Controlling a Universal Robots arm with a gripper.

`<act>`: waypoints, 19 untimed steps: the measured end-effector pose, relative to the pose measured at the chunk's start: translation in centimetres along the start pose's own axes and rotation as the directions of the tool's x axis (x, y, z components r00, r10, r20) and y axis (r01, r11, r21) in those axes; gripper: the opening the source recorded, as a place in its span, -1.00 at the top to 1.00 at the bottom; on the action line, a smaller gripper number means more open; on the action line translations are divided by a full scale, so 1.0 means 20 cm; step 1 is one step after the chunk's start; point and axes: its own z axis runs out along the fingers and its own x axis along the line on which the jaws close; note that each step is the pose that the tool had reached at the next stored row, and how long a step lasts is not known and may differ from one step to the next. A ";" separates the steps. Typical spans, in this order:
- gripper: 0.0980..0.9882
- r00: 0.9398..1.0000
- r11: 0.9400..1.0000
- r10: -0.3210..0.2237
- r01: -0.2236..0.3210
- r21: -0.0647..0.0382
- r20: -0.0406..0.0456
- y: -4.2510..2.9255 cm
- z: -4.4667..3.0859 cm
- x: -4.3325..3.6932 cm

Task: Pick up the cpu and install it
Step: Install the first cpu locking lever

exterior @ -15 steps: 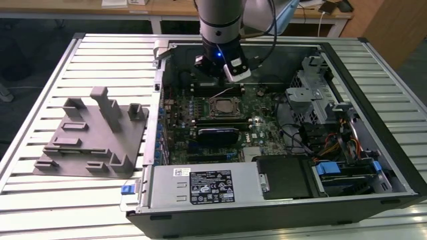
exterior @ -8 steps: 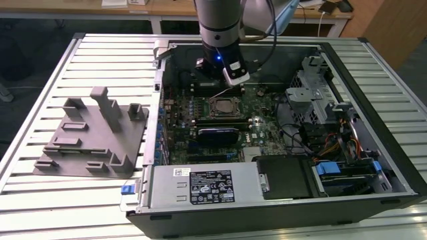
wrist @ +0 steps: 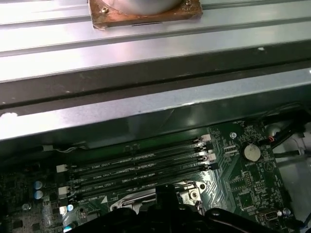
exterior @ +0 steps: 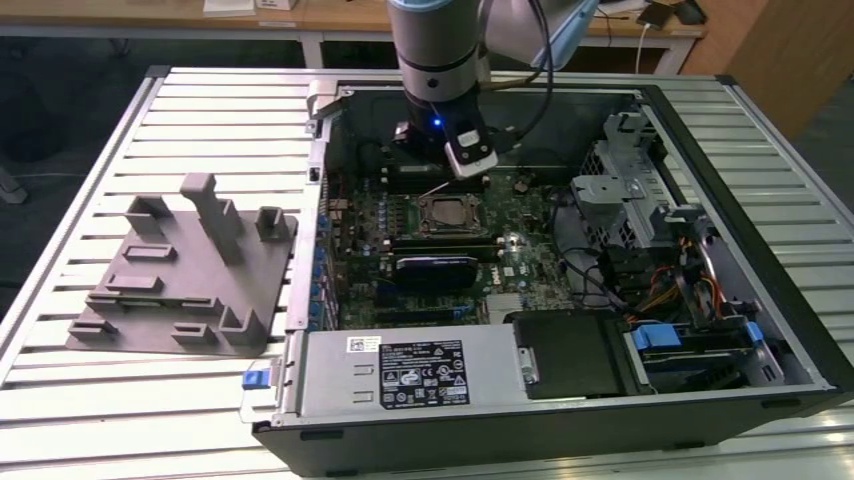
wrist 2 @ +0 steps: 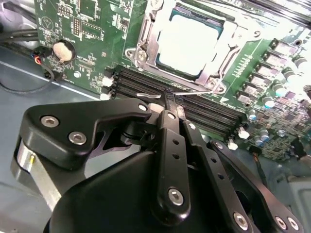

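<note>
The cpu (wrist 2: 190, 44), a flat square chip with a pale silver top, lies inside the metal-framed socket (wrist 2: 146, 46) on the green motherboard (wrist 2: 92, 29). In the exterior view the cpu (exterior: 447, 211) sits in the middle of the open computer case, just in front of the arm. My gripper (wrist 2: 169, 98) is shut, its black fingers (wrist 2: 167, 145) meeting in a point just off the socket's edge. A thin wire lever (wrist 2: 194, 92) of the socket runs right at that point. The exterior view shows the gripper (exterior: 451, 174) hanging low over the board behind the socket.
Black memory slots (wrist 2: 204, 112) lie beside the socket, also seen in the first wrist view (wrist: 136, 167). A grey moulded fixture (exterior: 180, 270) stands outside the case on the slatted table. A power supply box (exterior: 407, 372), drive cages (exterior: 641, 205) and cables crowd the case.
</note>
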 end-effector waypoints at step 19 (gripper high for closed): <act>0.98 0.999 1.000 0.004 -0.003 -0.030 0.038 -0.022 0.082 0.010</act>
